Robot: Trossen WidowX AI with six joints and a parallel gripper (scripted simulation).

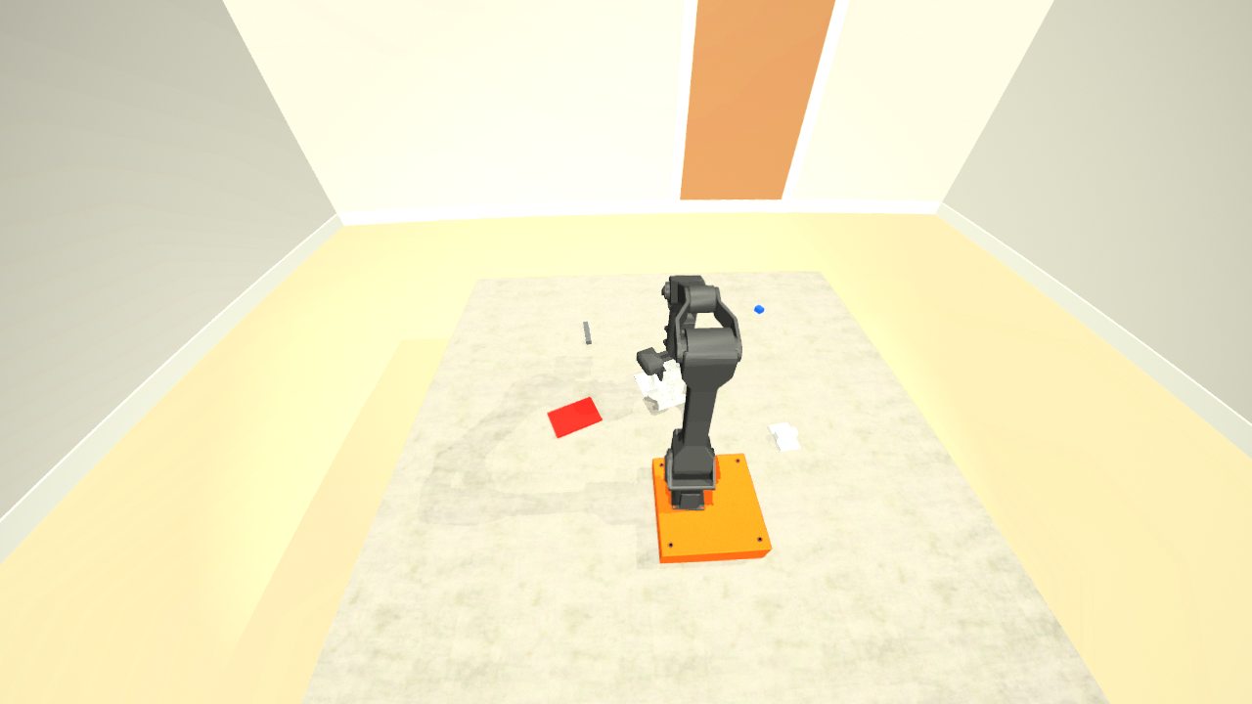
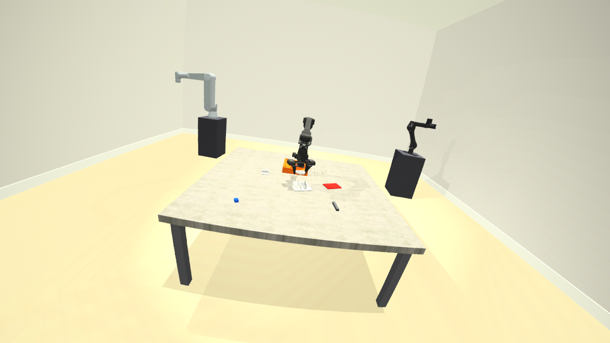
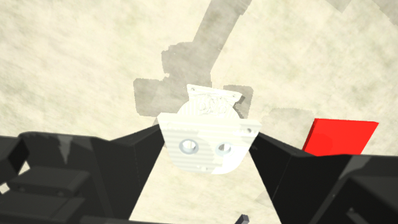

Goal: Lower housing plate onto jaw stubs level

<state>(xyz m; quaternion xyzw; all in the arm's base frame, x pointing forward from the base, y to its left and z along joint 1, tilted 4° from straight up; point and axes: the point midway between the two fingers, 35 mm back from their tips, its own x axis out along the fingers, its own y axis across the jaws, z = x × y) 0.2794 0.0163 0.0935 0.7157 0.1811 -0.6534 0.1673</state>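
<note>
My gripper (image 2: 300, 171) (image 3: 206, 129) is shut on the white housing plate (image 2: 300, 172) (image 3: 206, 158), one finger at each side edge. The plate has two round holes and is held in the air. The white base (image 1: 643, 380) (image 2: 296, 188) (image 3: 214, 90) lies on the table below the plate. The two jaws (image 2: 302, 184) stand up from it in the exterior view. In the wrist view the held plate covers the nearer part of the base, and the stubs cannot be made out. In the top view the arm hides much of the gripper and part of the base.
A red plate (image 1: 575, 417) (image 2: 331, 186) (image 3: 340, 137) lies beside the base. A dark bar (image 1: 587, 332) (image 2: 335, 206) (image 3: 244, 219), a blue cube (image 1: 759, 309) (image 2: 236, 200) and another white part (image 1: 784, 435) (image 2: 264, 171) lie farther off. The arm stands on an orange block (image 1: 726, 520).
</note>
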